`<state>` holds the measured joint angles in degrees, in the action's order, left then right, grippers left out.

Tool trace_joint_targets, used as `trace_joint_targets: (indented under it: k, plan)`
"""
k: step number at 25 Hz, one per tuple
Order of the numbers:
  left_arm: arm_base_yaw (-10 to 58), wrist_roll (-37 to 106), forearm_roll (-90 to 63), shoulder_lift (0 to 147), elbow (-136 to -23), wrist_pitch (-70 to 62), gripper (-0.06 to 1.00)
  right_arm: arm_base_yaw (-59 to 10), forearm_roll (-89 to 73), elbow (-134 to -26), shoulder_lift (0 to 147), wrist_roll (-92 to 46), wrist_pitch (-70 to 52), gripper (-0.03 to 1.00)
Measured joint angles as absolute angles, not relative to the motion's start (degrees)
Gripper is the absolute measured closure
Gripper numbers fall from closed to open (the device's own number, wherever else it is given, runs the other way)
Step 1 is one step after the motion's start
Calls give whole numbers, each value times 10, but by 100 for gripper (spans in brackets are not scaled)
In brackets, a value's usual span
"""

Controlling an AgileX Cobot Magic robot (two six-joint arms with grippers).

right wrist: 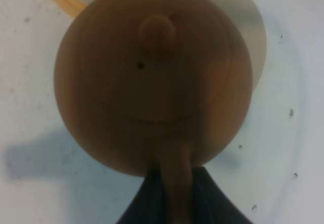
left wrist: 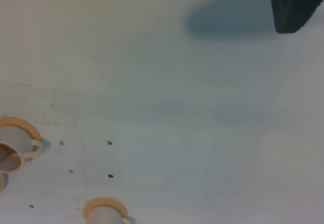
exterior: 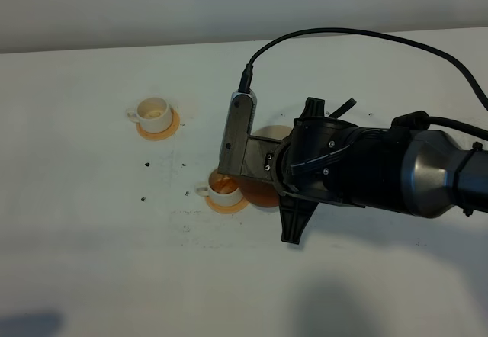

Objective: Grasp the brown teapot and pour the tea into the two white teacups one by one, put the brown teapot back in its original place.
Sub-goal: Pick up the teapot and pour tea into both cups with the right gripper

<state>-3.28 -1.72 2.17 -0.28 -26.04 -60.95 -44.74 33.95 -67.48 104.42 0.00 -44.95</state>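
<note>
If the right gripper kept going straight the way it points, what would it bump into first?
The gripper holds the teapot; straight ahead, probably the nearer cup, though height is unclear.

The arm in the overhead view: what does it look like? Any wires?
The right arm is mostly black with a rounded silver-grey section. A flat grey metal plate sits at its front, with a black cable plugged into the top. No markings are readable.

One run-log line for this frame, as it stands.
right gripper: shut on teapot handle | teapot: lifted off cream disc, beside near cup | far cup: on orange coaster | left gripper: out of view
</note>
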Motion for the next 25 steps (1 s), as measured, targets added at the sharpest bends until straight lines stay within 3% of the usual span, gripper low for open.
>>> trace_joint_targets:
  k: [25]
  plan:
    - [-33,-17,22,-3,-260,-610,59,-453,381,-674,1044,-16,-458,88]
